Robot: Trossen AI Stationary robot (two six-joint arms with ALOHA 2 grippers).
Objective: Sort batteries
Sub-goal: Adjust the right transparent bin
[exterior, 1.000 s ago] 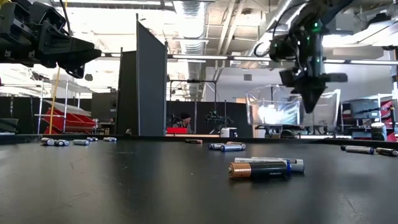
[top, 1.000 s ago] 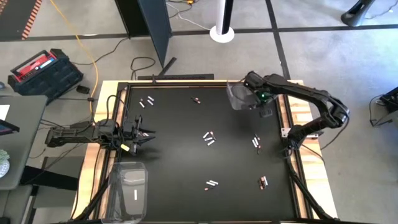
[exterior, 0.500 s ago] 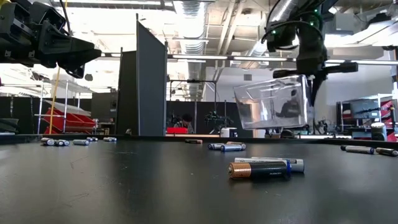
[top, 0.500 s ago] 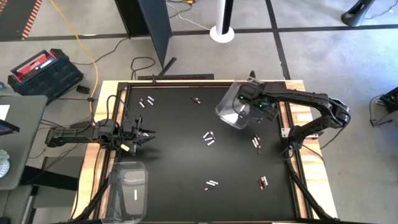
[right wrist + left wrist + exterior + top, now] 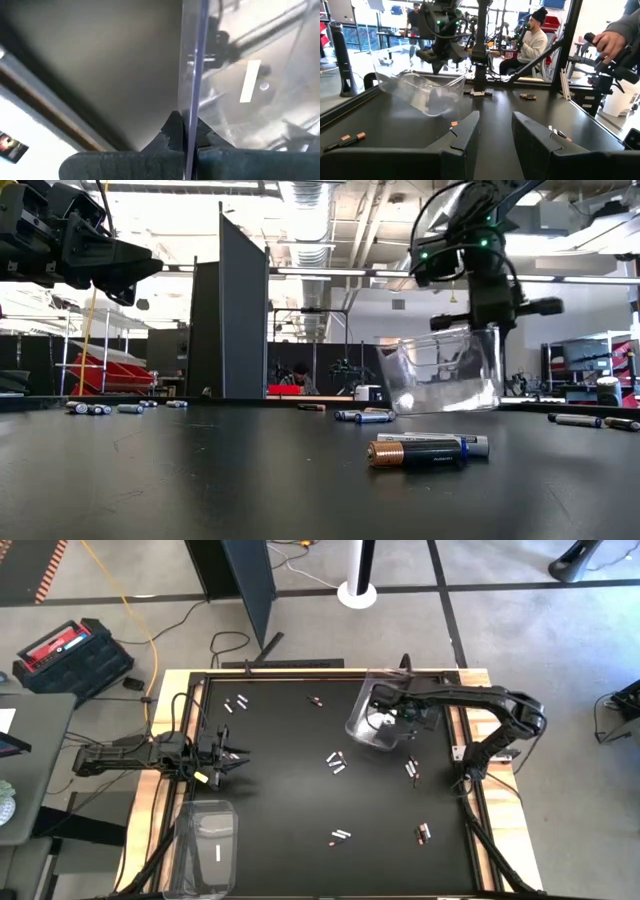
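Note:
My right gripper [image 5: 408, 716] is shut on a clear plastic bin [image 5: 376, 720], over the far right part of the black table; the bin also shows in the low view [image 5: 443, 375] and the left wrist view [image 5: 420, 90]. Small batteries lie loose on the table: a group at the middle [image 5: 336, 761], one pair right of it [image 5: 412, 769], others at the far left [image 5: 237, 702] and near the front [image 5: 341, 836], [image 5: 424, 832]. One dark-and-copper battery lies close in the low view [image 5: 425, 450]. My left gripper [image 5: 236, 759] is open and empty above the table's left side. My right gripper holds the bin by the upper rim of the wall [image 5: 192, 115] that faces the table's right edge. One finger is inside the bin and one outside. The fingers [image 5: 490, 315] come from above, pointing down. The bin hangs tilted, its low corner [image 5: 432, 111] at or just above the table.
A second clear bin [image 5: 205, 845] stands at the near left corner with a white label strip on it. A dark upright panel [image 5: 243, 310] stands beyond the far edge. In the left wrist view a seated person [image 5: 535, 42] and a hand [image 5: 612, 40] show beyond the table.
My right gripper has gone from the far right corner toward the table's middle with the bin. The bin was lifted clear and tipped, then brought down again; it now hangs tilted, low over the table and nearer the middle batteries.

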